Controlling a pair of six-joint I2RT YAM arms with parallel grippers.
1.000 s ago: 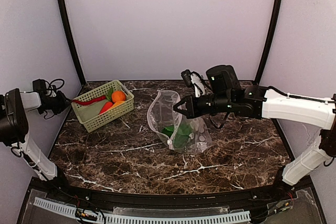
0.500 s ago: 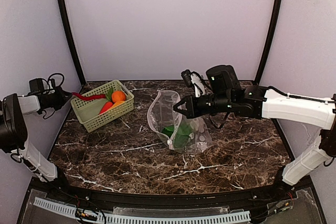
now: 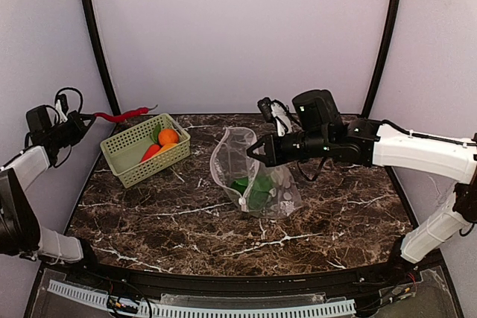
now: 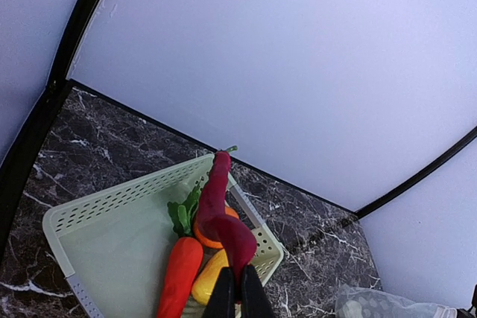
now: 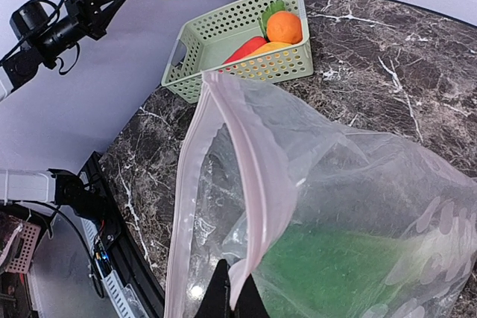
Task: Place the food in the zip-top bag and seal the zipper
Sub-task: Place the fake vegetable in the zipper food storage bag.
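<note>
The left gripper (image 3: 83, 119) is clamped on the thin end of the red chili (image 3: 123, 115). It holds the chili level in the air, above the back-left corner of the basket (image 3: 128, 171) and close to the black frame post (image 3: 95, 35) at the wall. The chili's green stem end points toward the middle of the table (image 3: 186, 221).

The pale green basket sits near the table's back-left corner. Inside it, against the right end wall, lie the orange fruit (image 3: 168, 137), a carrot-shaped piece (image 3: 150, 152) and a yellow piece (image 4: 209, 276).

The right gripper (image 3: 253, 152) is closed on the rim of the clear bag (image 3: 287, 197), pinching the zipper strip (image 5: 257, 161). The bag stands in the middle of the table. Its mouth is propped open in a tall loop that faces left toward the basket. Green pieces (image 3: 250, 188) lie in the bottom of the bag.

A stretch of bare marble separates the basket's right edge from the bag's mouth. There is more open surface in front of both, toward the near edge. The bag's closed end rests flat, well in from the table's right edge.
</note>
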